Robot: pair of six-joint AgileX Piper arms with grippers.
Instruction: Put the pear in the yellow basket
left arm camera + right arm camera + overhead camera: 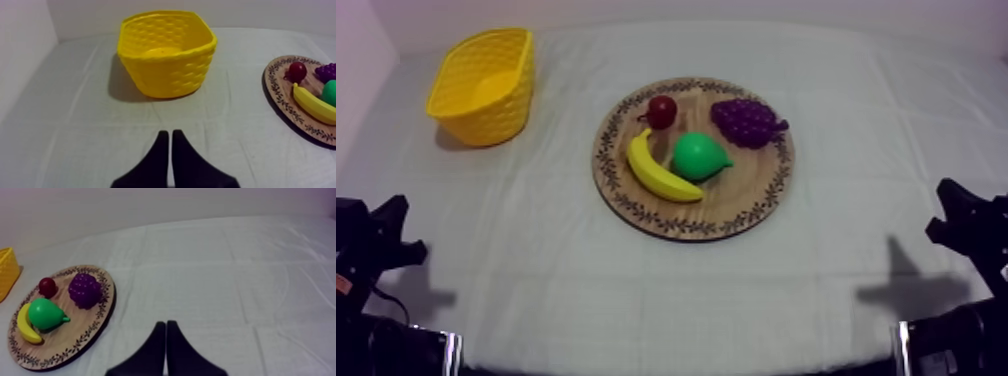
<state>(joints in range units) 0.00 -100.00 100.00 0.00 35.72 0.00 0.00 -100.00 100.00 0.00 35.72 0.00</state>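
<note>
We are resting our left gripper (pixel 168 133) and right gripper (pixel 165 323) at the lower corners, fingers together on nothing. The pear (pixel 698 157) is lying right beside the banana, mid-frame on the board (pixel 736 197) with grapes (pixel 744 121) and small red fruit (pixel 662 110). The basket (pixel 486 117) is sitting upper left. The pear is gleaming green.

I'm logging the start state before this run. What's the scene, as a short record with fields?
pear: on wooden board, beside banana
also on board: bunch of grapes, small red fruit
yellow basket: upright, left of board, nothing inside
left end effector: shut, empty, facing basket
right end effector: shut, empty
</note>
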